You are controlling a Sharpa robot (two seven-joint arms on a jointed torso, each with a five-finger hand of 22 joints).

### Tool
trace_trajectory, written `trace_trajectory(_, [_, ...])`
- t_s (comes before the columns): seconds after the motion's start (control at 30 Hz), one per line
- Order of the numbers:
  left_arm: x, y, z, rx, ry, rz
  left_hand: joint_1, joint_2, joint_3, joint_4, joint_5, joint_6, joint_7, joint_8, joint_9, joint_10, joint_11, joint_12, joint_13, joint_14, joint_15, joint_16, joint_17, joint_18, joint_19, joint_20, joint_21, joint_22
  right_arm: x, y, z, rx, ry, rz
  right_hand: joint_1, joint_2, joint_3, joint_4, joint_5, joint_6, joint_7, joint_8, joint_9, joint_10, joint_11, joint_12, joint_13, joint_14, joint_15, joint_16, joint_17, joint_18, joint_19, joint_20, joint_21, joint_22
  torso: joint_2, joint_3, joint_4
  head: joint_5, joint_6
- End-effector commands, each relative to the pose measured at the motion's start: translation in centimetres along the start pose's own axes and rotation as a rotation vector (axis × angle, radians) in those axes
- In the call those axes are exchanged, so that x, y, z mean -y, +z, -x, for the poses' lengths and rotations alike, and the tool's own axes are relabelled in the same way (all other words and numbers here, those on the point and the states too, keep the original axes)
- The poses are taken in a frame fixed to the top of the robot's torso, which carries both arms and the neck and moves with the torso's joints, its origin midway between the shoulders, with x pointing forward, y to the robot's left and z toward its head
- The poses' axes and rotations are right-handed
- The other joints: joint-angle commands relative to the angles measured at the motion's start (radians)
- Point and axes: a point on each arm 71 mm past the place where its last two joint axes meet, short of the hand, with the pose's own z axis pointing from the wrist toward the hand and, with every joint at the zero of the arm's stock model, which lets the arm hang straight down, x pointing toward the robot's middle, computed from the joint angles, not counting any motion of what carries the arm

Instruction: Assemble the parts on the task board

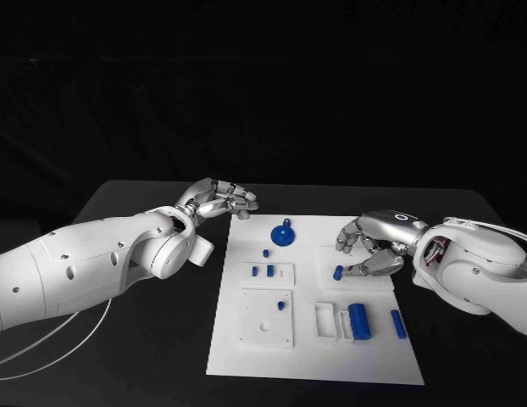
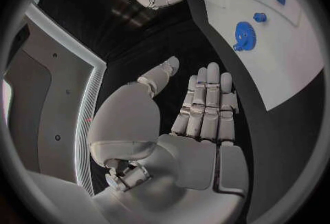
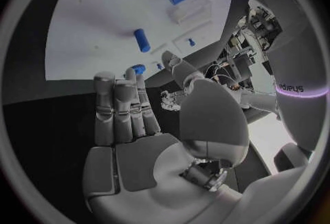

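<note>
Lab bench (black table [image 1: 153, 339])

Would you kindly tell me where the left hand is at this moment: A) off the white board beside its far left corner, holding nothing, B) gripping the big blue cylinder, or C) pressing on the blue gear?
A: the left hand hangs over the black table beside the white board, with nothing in its fingers.

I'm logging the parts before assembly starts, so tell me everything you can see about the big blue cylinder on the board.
The big blue cylinder is a smooth, matte, plastic-looking round piece, the thickest of the blue parts. It lies on its side beside a shallow white holder near the front right of the task board, its long axis running front to back. A thinner blue pin lies apart to its right. Neither hand touches it; the right hand is farther back.
</note>
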Motion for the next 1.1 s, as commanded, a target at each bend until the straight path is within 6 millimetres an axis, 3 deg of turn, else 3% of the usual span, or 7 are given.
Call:
trace_trajectory(0.03, [0.1,0.0,-0.3,-0.015,-0.012,-0.008,0.007,0.007,0.002,0.006,0.004,-0.008,-0.001,0.004,-0.001,-0.004,-0.001,-0.006,-0.002,0.0,0.005,-0.004,0.001,0.005,0.0,0.007,-0.006,0.001,-0.2,0.1,-0.8,-0.064,-0.061,-0.001,-0.002,0.005,-0.005,-0.003,0.004,0.002,-0.008,0.006,0.002,-0.007,0.0,0.007,-0.002,-0.007,-0.001,0.006,-0.001,0.101,-0.009,-0.002,0.002,0.019,0.001,0.0,0.0004,-0.003,0.0])
trace_trajectory(0.17, [0.0,0.0,-0.3,-0.016,-0.013,-0.007,0.007,0.007,0.002,0.006,0.004,-0.008,-0.001,0.004,-0.001,-0.004,-0.001,-0.006,-0.002,0.0,0.005,-0.004,0.002,0.005,0.0,0.007,-0.006,0.001,-0.3,0.4,-1.1,-0.062,-0.089,0.0,0.009,0.011,-0.001,-0.005,0.003,0.004,-0.009,0.008,0.002,-0.005,-0.001,0.011,-0.002,-0.008,-0.001,0.006,-0.002,0.101,-0.009,-0.002,0.002,0.019,0.001,-0.0011,0.0018,-0.005,-0.003])
trace_trajectory(0.33, [0.0,0.0,-0.3,-0.015,-0.013,-0.007,0.007,0.008,0.002,0.006,0.004,-0.008,-0.001,0.004,-0.001,-0.004,0.0,-0.006,-0.002,0.0,0.005,-0.005,0.003,0.005,0.0,0.007,-0.007,0.001,-0.3,0.5,-1.9,-0.078,-0.123,0.002,0.035,0.018,0.035,0.016,-0.033,0.012,-0.01,0.012,0.003,0.001,-0.004,0.023,-0.002,-0.005,-0.004,0.007,-0.005,0.101,-0.004,0.002,0.001,0.017,0.001,-0.002,0.002,-0.005,-0.005])
trace_trajectory(0.53, [0.0,0.0,-0.3,-0.018,-0.014,-0.007,0.007,0.008,0.001,0.006,0.004,-0.008,-0.001,0.005,-0.001,-0.004,0.0,-0.006,-0.002,0.0,0.005,-0.005,0.003,0.005,0.0,0.007,-0.007,0.002,-0.6,0.8,-2.5,-0.087,-0.133,0.01,0.077,0.012,0.121,0.056,-0.145,0.028,-0.016,0.019,0.003,0.01,-0.009,0.039,-0.003,-0.003,-0.009,0.009,-0.008,0.101,0.002,0.004,0.001,0.016,0.002,-0.0026,0.0021,-0.007,-0.011])
trace_trajectory(0.73, [0.0,0.0,-0.4,-0.019,-0.014,-0.008,0.006,0.008,0.001,0.007,0.004,-0.008,-0.001,0.005,-0.001,-0.004,0.0,-0.006,-0.002,0.0,0.005,-0.006,0.004,0.005,0.0,0.007,-0.007,0.002,-0.9,1.1,-2.7,-0.087,-0.142,0.018,0.101,0.019,0.196,0.087,-0.152,0.048,-0.025,0.03,0.006,0.028,-0.016,0.056,0.0,0.0,-0.016,0.012,-0.009,0.101,0.009,0.004,0.006,0.018,0.001,-0.0023,0.0016,-0.01,-0.013])
trace_trajectory(1.1, [0.0,0.0,-0.4,-0.019,-0.014,-0.007,0.006,0.009,0.001,0.007,0.004,-0.008,-0.001,0.005,-0.002,-0.004,0.0,-0.006,-0.002,0.0,0.005,-0.007,0.006,0.005,0.0,0.007,-0.007,0.002,-1.1,1.3,-3.3,-0.096,-0.153,0.022,0.112,0.044,0.251,0.104,-0.153,0.076,-0.037,0.046,0.014,0.058,-0.028,0.077,0.007,0.003,-0.027,0.017,-0.008,0.101,0.011,0.002,0.013,0.02,0.001,-0.002,0.0014,-0.007,-0.018])
